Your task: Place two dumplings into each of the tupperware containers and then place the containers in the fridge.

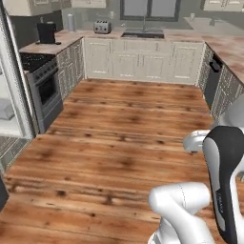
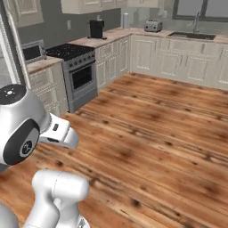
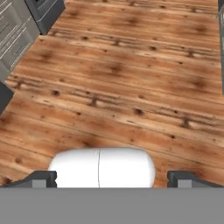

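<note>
In the hand view my gripper (image 3: 113, 179) hangs above bare wooden floor, and its two dark fingertips (image 3: 43, 178) stand far apart at the bottom corners with nothing between them: open. At the left edge of the left base view rises the fridge (image 1: 14, 71), a silver-grey frame around a pale inside. The dumplings and the tupperware containers are out of view. My white arm is folded low in front of both base cameras.
A steel oven (image 1: 45, 90) (image 2: 78, 73) stands on the left beside the fridge. Cream cabinets with a sink (image 1: 143, 34) and a toaster line the back wall; a coffee machine stands on the left counter, just past the oven. More counter runs along the right. Wide wooden floor (image 1: 124, 133) lies between.
</note>
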